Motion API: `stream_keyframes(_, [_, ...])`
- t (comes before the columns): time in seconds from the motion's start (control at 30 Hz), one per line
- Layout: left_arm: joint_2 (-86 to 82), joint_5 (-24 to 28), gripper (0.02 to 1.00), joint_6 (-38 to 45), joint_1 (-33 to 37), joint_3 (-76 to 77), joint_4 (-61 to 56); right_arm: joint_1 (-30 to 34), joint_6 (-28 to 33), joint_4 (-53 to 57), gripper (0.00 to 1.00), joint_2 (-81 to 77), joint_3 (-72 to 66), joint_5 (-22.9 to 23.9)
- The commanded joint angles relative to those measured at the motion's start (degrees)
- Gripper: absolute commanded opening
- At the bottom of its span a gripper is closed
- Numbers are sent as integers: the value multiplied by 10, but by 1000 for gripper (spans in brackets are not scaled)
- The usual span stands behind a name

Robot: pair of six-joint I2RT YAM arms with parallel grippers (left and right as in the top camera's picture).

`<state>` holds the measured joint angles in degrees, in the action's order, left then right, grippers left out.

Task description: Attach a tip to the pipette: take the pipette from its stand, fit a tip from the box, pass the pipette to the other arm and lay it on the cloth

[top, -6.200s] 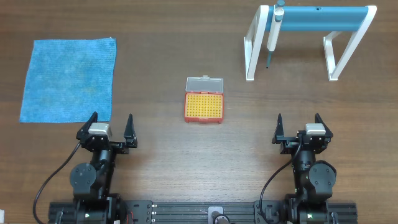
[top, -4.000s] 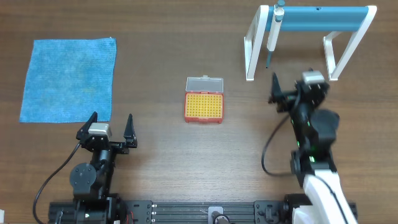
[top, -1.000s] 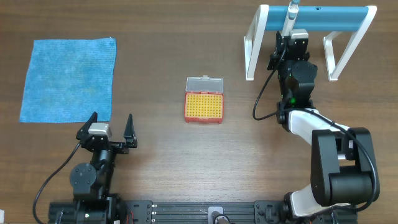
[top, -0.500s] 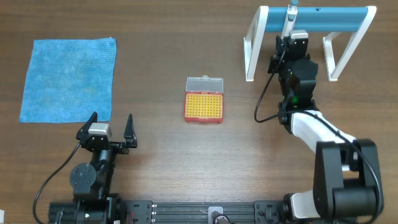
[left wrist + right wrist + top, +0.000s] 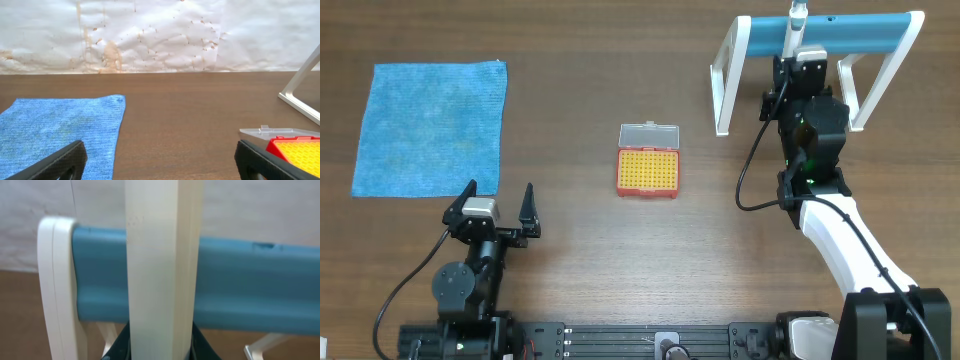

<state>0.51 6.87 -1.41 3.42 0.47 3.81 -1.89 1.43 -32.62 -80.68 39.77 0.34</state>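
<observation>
Right gripper [image 5: 161, 345]: clamped on pipette [image 5: 160, 255], blue stand bar [image 5: 260, 290] just behind jaws. Left gripper [image 5: 160, 161]: released, cloth [image 5: 55, 125] and tip box [image 5: 295, 150] ahead.

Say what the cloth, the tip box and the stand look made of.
Cloth: blue fabric, likely microfibre, matte with a fuzzy nap.
Tip box: plastic, red-orange base, clear glossy lid.
Stand: probably plastic, smooth white legs, blue bar.

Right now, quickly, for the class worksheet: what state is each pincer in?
Left pincer: open, holding nothing.
Right pincer: closed on the pipette, by the stand.
</observation>
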Motion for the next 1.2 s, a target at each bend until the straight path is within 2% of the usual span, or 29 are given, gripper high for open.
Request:
stream_keyframes(0.03, [-3, -5, 954, 2, -1, -2, 3, -26, 13, 88, 82, 52, 2, 0])
stream_keyframes(0.1, [-3, -4, 954, 1, -1, -2, 3, -52, 13, 122, 82, 79, -13, -29])
stream_keyframes(0.2, [-3, -5, 954, 1, -1, -2, 3, -98, 13, 115, 82, 111, -44, -109])
stream_keyframes(0.27, [-3, -4, 954, 1, -1, -2, 3, -133, 13, 89, 82, 128, -62, -127])
stream_keyframes(0.4, [-3, -5, 954, 2, -1, -2, 3, -179, 13, 47, 82, 152, -73, -127])
stream_keyframes(0.57, [-3, -5, 954, 2, -1, -2, 3, -198, 12, 16, 82, 193, -74, -126])
stream_keyframes(0.77, [-3, -5, 954, 2, -1, -2, 3, -198, 13, 15, 82, 266, -90, -123])
stream_keyframes(0.9, [-3, -5, 952, 2, -1, -2, 3, -198, 14, 25, 82, 336, -134, -84])
stream_keyframes(1.2, [-3, -5, 952, 2, -1, -2, 3, -145, 18, 25, 84, 525, -286, -84])
